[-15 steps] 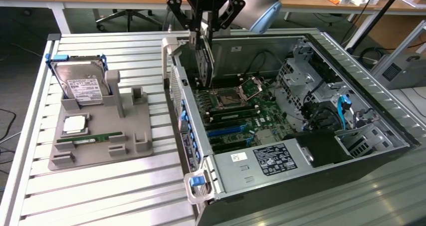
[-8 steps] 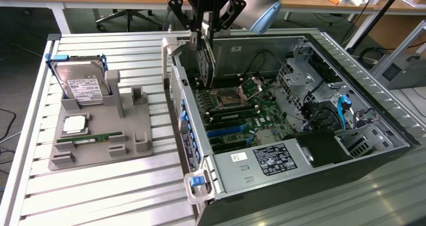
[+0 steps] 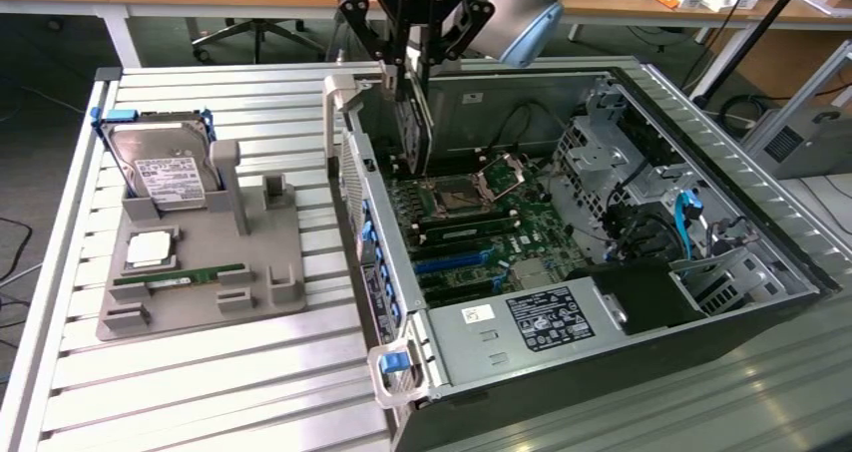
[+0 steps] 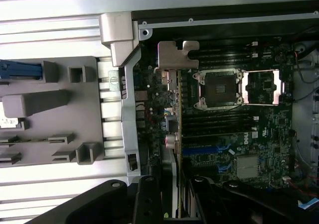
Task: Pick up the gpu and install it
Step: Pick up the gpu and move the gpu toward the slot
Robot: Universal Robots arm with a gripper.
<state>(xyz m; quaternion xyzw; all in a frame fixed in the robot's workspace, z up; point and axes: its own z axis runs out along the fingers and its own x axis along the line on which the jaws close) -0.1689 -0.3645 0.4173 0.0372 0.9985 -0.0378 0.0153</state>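
Above open case [image 3: 729, 123]: gripper [image 3: 411, 68] holds gpu [image 3: 418, 123], long axis level, bracket upright.

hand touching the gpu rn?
Touching. Exterior view: the gpu hangs upright in mid-air above the open case, its top edge pinched in the hand.
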